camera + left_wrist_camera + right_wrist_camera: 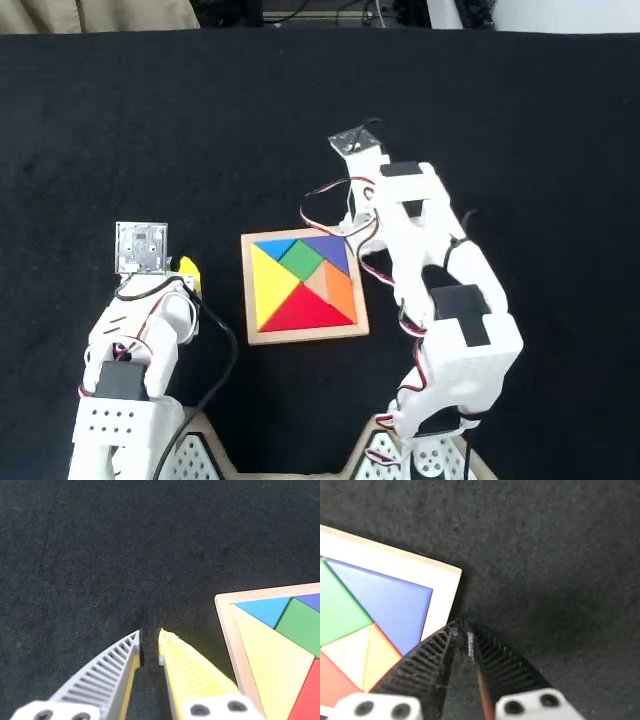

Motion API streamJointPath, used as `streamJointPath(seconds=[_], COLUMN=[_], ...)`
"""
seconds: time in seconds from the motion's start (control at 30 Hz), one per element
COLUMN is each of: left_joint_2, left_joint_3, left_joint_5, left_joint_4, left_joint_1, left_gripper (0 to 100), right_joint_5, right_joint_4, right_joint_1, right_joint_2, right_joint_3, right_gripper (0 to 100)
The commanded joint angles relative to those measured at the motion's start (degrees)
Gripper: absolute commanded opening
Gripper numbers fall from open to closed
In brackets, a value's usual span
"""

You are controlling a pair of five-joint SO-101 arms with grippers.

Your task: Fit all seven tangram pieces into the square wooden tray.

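The square wooden tray lies mid-table and holds several coloured pieces fitted flat together: yellow, red, blue, green, purple, orange and pale tan. My left gripper, with one yellow finger, is shut and holds nothing. It sits over bare cloth just left of the tray's rim. My right gripper is also shut on nothing, its tips right beside the tray's far right corner, next to the purple piece.
Black cloth covers the whole table, with open room on the far side and to both sides of the tray. The right arm's body and wires stand along the tray's right side.
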State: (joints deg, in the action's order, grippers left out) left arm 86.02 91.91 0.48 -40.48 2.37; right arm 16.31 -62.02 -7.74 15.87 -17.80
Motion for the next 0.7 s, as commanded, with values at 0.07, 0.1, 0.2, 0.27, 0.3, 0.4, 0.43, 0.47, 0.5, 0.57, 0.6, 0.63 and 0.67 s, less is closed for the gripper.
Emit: streamJointPath(seconds=[0.07,0.1,0.2,0.27,0.3,0.4,0.43,0.47,0.5,0.57,0.6,0.63,0.67], left_joint_2=[0.0,0.0,0.0,0.0,0.0,1.0,1.3,1.5,1.4,1.4,1.3,1.3,1.3], left_joint_3=[-0.5,-0.5,-0.5,-0.5,-0.5,-5.2,-9.4,-13.8,-18.2,-26.7,-30.0,-33.1,-36.1], left_joint_5=[-0.4,-0.4,-0.3,-0.4,-0.4,-0.6,-0.6,-0.5,-0.5,-2.5,-4.7,-7.2,-9.1], left_joint_4=[0.8,0.8,1.0,1.1,1.1,1.6,1.1,0.3,-0.8,-3.3,-4.3,-4.8,-4.9], left_joint_1=[-0.7,-0.7,-0.4,-0.3,-0.3,0.7,2.2,3.1,3.6,3.6,3.6,3.6,3.8], left_gripper=[8,8,8,8,8,8,8,8,8,8,8,8,7], right_joint_5=[0.3,0.2,0.2,0.2,0.1,0.5,0.6,0.6,1.1,3.0,3.6,3.9,3.9], right_joint_4=[-7.0,-9.1,-16.0,-19.2,-20.2,-20.8,-20.7,-20.3,-20.3,-20.7,-20.7,-21.1,-21.3], right_joint_1=[2.8,3.9,4.7,4.7,4.7,5.1,5.1,4.9,4.9,5.1,5.2,5.2,5.4], right_joint_2=[-4.2,-6.6,-18.2,-29.5,-35.5,-53.0,-57.7,-61.7,-64.6,-68.3,-69.1,-69.4,-69.6], right_joint_3=[6.3,6.8,7.6,7.5,7.5,7.2,7.0,6.8,6.8,6.5,6.5,6.5,6.6], right_gripper=[1.1,1.1,1.1,1.1,1.1,1.1,1.1,1.1,1.1,1.1,1.1,1.1,1.1])
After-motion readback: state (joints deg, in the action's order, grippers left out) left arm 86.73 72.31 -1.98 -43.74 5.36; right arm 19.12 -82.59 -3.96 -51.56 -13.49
